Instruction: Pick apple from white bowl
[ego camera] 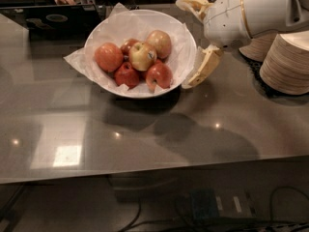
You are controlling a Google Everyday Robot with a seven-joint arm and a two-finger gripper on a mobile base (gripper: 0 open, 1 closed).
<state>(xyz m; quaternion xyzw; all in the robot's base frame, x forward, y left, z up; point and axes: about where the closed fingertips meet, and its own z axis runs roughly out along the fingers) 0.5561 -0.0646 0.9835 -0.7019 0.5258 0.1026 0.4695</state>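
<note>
Six red-yellow round apples (142, 55) lying in one wide glossy white paper-lined bowl (145, 93); I'm seeing one cream two-finger gripper (184, 44) hovering beside rim, fingers spread wide.

I see a dim scene lit from overhead. A bright square of glare (67, 154) and small light spots sit on the glossy table (270, 124). Soft shadows fall below the white bowl (145, 90) and the gripper (186, 43), which is spread wide at the bowl's right rim. The background goes dark.
</note>
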